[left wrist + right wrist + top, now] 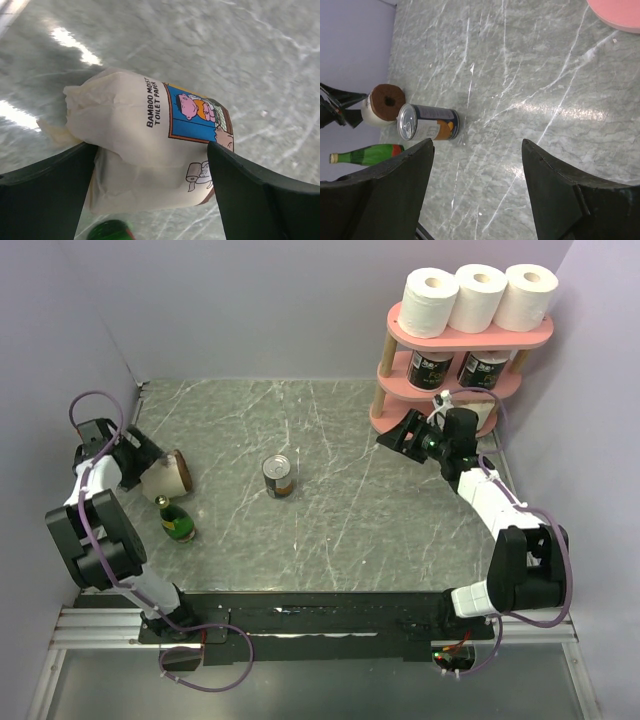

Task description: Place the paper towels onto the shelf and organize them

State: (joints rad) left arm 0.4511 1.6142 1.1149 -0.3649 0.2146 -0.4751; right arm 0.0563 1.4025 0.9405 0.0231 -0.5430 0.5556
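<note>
Fingers (45, 200) of the left gripper (151, 146) stand spread at full width, one on each flank of a wrapped roll (130, 120). We cannot tell whether they press on it. We record this roll at the left edge of the table (330, 530), its brown end turned toward the middle and its wrapper printed with a cartoon panel. A green bottle (177, 521) stands just beside it, nearer the front edge. A can (279, 477) stands near the table's middle, well apart from both.

The right gripper (476, 142) is spread with nothing between its fingers, near the foot of the shelf (540, 337). The shelf occupies the far right corner. We note three white rolls (477, 297) side by side on its top board and two black-labelled cans (433, 368) on the middle board.
</note>
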